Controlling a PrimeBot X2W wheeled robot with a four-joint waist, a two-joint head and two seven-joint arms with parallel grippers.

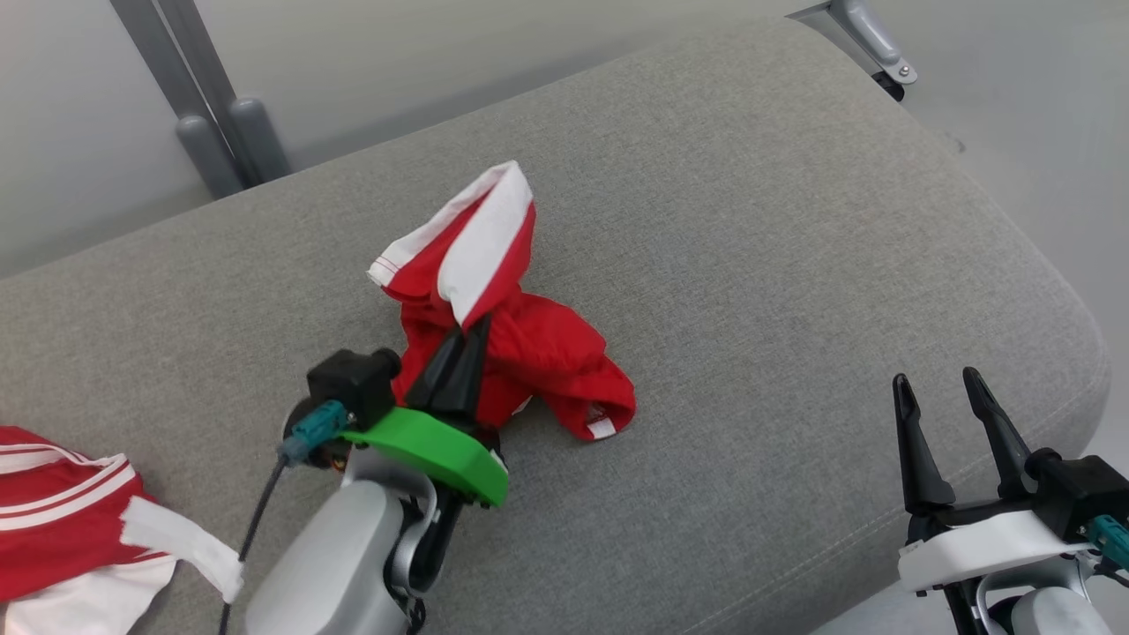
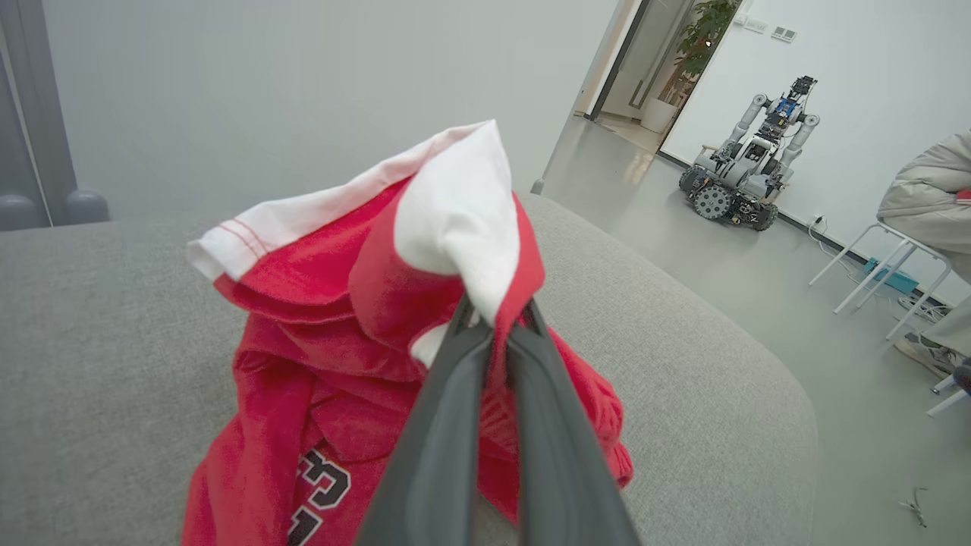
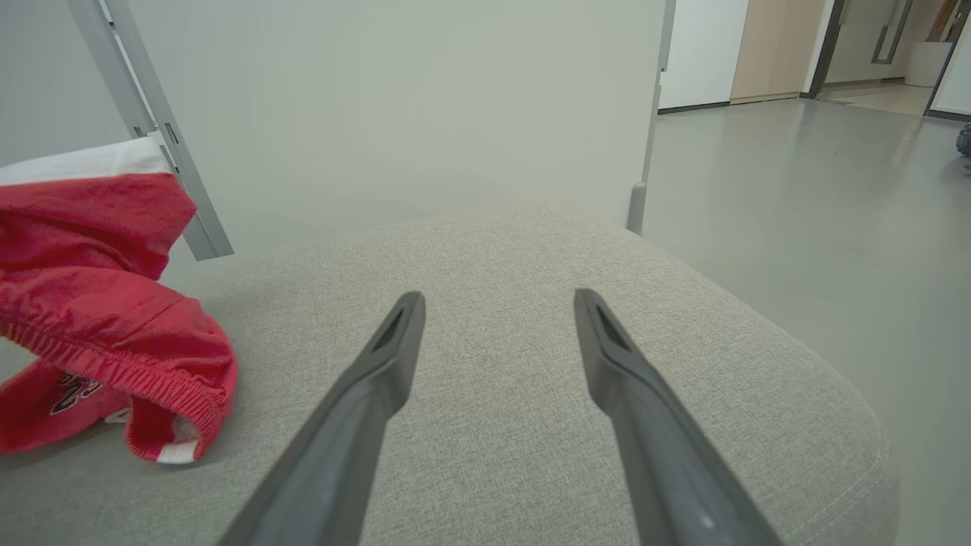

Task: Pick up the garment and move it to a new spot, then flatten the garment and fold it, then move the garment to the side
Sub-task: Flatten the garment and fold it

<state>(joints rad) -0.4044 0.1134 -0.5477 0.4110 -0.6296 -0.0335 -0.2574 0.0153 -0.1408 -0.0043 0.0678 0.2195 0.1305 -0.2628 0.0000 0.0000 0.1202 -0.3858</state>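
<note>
In left wrist view, left hand [image 2: 497, 317] pinches black-lettered garment [image 2: 303, 318]

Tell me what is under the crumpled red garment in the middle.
The red garment rests on the grey cushion, which shows all round it. The left gripper is shut on an upper fold. Anything beneath the heap itself is covered.

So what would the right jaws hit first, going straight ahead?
Probably the grey cushion: the right gripper points low across its bare top, the red garment well off to one side. If it skims over, the pale wall behind.
</note>
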